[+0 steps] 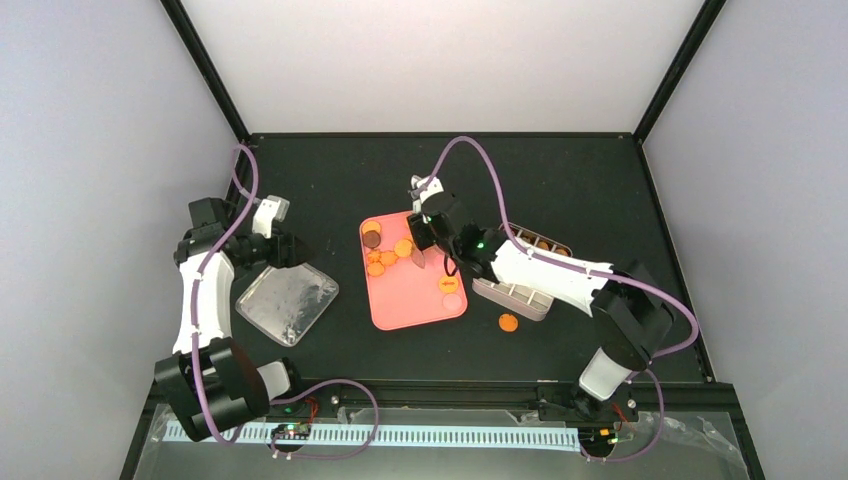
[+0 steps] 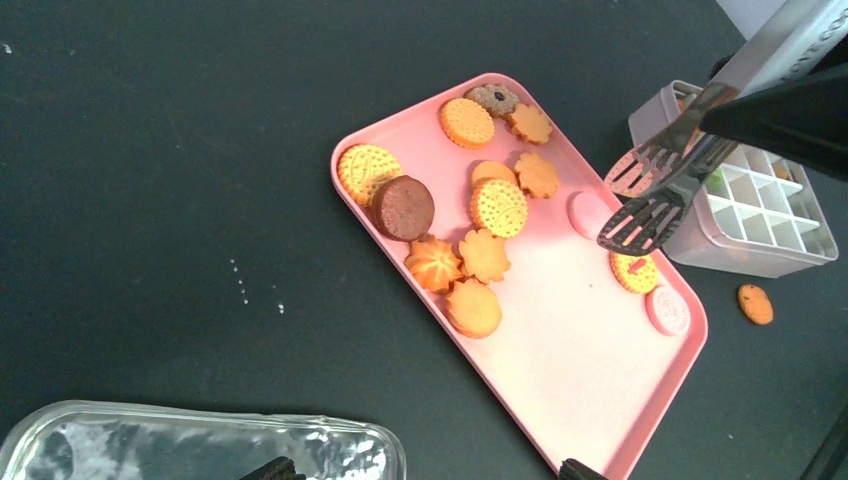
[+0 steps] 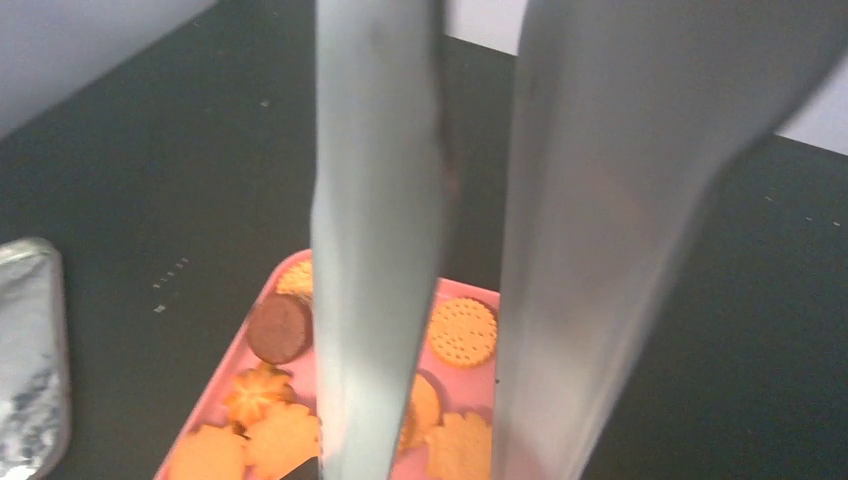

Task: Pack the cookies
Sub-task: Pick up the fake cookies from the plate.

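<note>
Looking from the top, a pink tray (image 1: 415, 305) is found pretty much mid-table, and that's where most of the cookies (image 2: 498, 207) are parked. They're bunched up toward the tray's far left corner: orange and golden rounds, some flower-shaped ones, and one dark brown disc. Two more, a yellow one and a pale pink one, are laid along the tray's right edge. One stray cookie (image 1: 508, 322) is left on the bare table, just off the tray's near right corner and beside the white divided box (image 1: 512, 296). That box is set toward the table's right edge, right next to the tray, and a few orange bits can be made out in its far compartments.

The tongs (image 2: 650, 190) are clamped in the right gripper (image 1: 428, 230) and held over the tray, with their slotted tips a little apart. From the right wrist view, not much besides the two metal arms can be seen, with cookies underneath.

The left gripper (image 1: 283, 252) is hung over the far corner of a clear plastic container (image 1: 287, 300) near the table's left edge. Its jaws are spread wide, and nothing is gripped.
</note>
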Motion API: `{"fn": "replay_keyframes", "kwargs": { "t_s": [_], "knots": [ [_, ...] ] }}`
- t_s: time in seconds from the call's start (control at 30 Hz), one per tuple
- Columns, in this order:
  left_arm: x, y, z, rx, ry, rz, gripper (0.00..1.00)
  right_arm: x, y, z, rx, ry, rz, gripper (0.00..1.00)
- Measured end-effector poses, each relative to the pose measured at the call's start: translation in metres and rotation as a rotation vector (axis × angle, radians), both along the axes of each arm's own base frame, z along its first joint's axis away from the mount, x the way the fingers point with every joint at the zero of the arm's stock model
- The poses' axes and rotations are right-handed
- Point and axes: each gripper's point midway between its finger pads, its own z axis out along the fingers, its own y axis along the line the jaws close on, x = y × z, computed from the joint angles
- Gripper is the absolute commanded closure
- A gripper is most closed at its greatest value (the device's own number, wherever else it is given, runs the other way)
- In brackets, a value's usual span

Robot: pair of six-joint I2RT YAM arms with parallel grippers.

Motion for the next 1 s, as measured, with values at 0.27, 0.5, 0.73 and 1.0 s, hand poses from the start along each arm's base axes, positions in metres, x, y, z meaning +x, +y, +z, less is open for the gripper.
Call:
{"fn": "replay_keyframes", "kwargs": {
  "t_s": [0.27, 0.5, 0.73, 1.0],
  "knots": [
    [-0.006, -0.006, 0.003, -0.014, -0.014, -0.023, 0.31, 0.004, -0.014, -0.013, -0.053, -0.029, -0.050, 0.48],
    [-0.010, -0.008, 0.011, 0.004, -0.056, -0.041, 0.31, 0.010, -0.012, -0.009, -0.037, -0.063, -0.067, 0.48],
    [-0.010, -0.008, 0.011, 0.011, -0.064, -0.048, 0.31, 0.008, -0.018, -0.037, -0.087, -0.044, -0.073, 0.48],
    [-0.010, -0.009, 0.012, 0.013, -0.069, -0.049, 0.31, 0.007, -0.023, -0.050, -0.093, -0.051, -0.088, 0.48]
  ]
}}
